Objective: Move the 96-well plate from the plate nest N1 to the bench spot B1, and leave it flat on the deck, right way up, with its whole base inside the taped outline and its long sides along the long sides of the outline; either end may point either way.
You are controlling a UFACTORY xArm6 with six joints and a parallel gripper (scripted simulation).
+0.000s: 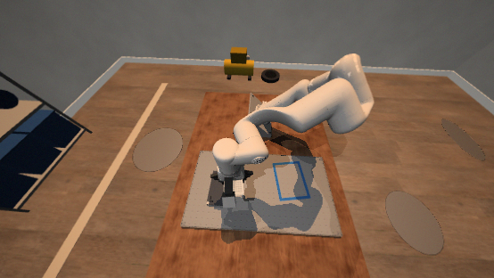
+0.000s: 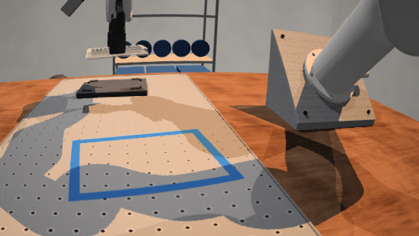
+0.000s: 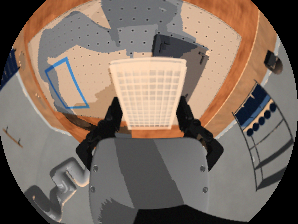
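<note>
Above the bench (image 2: 45, 181), one plate (image 2: 99, 53) is held level, clamped in the claw (image 2: 116, 45). One nest (image 2: 112, 88) and one outline (image 2: 151, 189) are seen below.

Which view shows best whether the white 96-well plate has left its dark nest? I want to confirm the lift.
Exterior: the white 96-well plate hangs in the fingers well above the dark nest. The top view mostly hides it under the arm; the wrist view shows its grid but not its height.

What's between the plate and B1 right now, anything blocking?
Nothing visible. The gripper holds the plate in the air above the nest. The deck between nest and blue outline is bare, and nothing sits inside the outline.
</note>
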